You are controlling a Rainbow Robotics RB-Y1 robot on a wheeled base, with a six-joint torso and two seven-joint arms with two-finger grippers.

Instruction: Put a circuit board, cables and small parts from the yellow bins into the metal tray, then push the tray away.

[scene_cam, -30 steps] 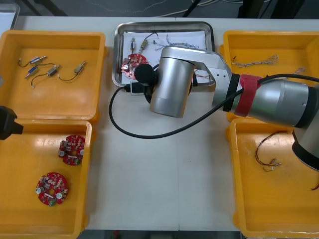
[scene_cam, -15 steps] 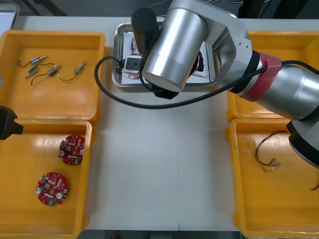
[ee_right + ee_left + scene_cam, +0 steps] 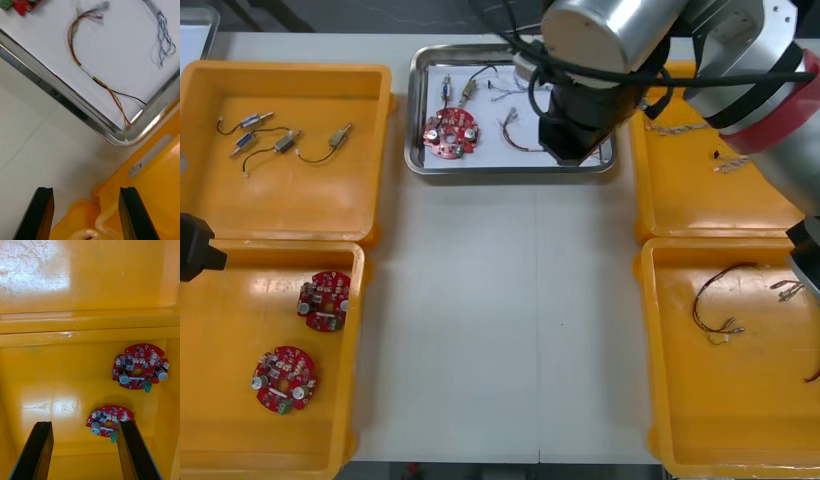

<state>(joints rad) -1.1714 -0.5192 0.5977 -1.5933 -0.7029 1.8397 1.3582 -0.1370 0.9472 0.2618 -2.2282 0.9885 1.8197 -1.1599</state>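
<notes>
While the left gripper (image 3: 85, 423) hangs at the table's left edge with its jaws open and empty above the near left bin (image 3: 240, 255), the right gripper (image 3: 85, 191) is at the right end of the tray (image 3: 480, 168), beside the far right bin (image 3: 650, 200). Its jaws are also spread wide with nothing between them. In the right wrist view its fingertips (image 3: 43, 195) hover over the bare table (image 3: 33, 142) and a yellow bin rim, with the tray's near right corner just beyond them. The tray sits at the far side of the table between the two far bins, white inside. In it lie a circuit board (image 3: 452, 133) toward the left, a red and yellow cable (image 3: 75, 56) curving toward the near right corner, a blue and white cable (image 3: 163, 30) farther in, and small metal parts (image 3: 458, 90) near the far rim. Under the left gripper, one spare board (image 3: 139, 367) lies ahead of the fingers and a second board (image 3: 108, 420) lies between them, close to one finger. The far left bin (image 3: 290, 75) holds more wired parts (image 3: 280, 140), the far right bin a twisted cable (image 3: 690, 123), and the near right bin (image 3: 655, 350) a looped cable (image 3: 715, 300).
</notes>
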